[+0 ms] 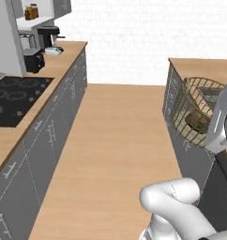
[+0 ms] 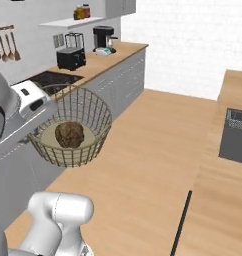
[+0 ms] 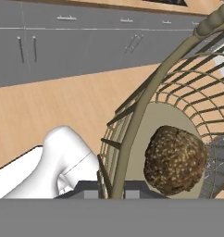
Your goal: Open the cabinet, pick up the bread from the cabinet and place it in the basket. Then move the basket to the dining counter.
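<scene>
Right at the fingertips, clamped on the rim of the wire-mesh basket (image 3: 178, 78): gripper (image 3: 109, 185) closed tight, tan-gold rim wire running up from between the two dark tips in the hand view. Basket hanging from that grip, lifted clear of the wood floor (image 2: 158, 145), seen in the right base view (image 2: 73, 132) just in front of the white wrist and in the left base view (image 1: 197, 110) partly hidden behind the forearm. Just past the tips, inside the mesh bowl: bread (image 3: 175, 159), a dark brown speckled lump resting on the pale flat bottom, also plain in the right base view (image 2: 69, 134) and dimly through the wires in the left base view (image 1: 198, 121). Beyond the basket in the left base view: dining counter (image 1: 200, 65), light wood top on a grey base, its edge close behind the mesh; touching or not, cannot tell. Far side of the floor from the hand: grey drawers (image 3: 86, 44) under a wood worktop (image 2: 100, 62) carrying a black cooktop (image 1: 14, 98), toaster (image 2: 71, 58) and coffee machine (image 2: 104, 37).
</scene>
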### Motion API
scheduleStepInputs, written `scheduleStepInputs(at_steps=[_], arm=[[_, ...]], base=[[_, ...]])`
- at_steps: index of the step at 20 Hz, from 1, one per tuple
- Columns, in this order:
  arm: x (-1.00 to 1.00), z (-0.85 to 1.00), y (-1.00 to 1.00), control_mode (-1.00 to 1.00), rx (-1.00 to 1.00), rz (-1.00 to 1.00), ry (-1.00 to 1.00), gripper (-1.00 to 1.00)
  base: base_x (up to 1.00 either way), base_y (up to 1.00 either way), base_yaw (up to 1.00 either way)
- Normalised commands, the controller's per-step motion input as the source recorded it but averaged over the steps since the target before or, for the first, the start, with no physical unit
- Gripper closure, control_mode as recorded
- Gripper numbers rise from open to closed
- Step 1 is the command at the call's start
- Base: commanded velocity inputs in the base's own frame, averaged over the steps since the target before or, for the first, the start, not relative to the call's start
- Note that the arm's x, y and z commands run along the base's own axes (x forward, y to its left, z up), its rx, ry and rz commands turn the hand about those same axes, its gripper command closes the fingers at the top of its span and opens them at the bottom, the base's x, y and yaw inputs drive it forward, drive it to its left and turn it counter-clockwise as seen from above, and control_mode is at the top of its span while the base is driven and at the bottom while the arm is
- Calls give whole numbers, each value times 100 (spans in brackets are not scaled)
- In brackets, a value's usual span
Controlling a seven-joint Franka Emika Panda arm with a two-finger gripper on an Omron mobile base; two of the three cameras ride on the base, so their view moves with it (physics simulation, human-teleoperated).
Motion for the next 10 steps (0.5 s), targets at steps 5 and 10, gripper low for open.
scheduleStepInputs(at_steps=[5,10], arm=[[0,0,0,100,0,0,0,100],[0,0,0,100,0,0,0,100]], base=[[-100,18,-32],[-100,11,-36]])
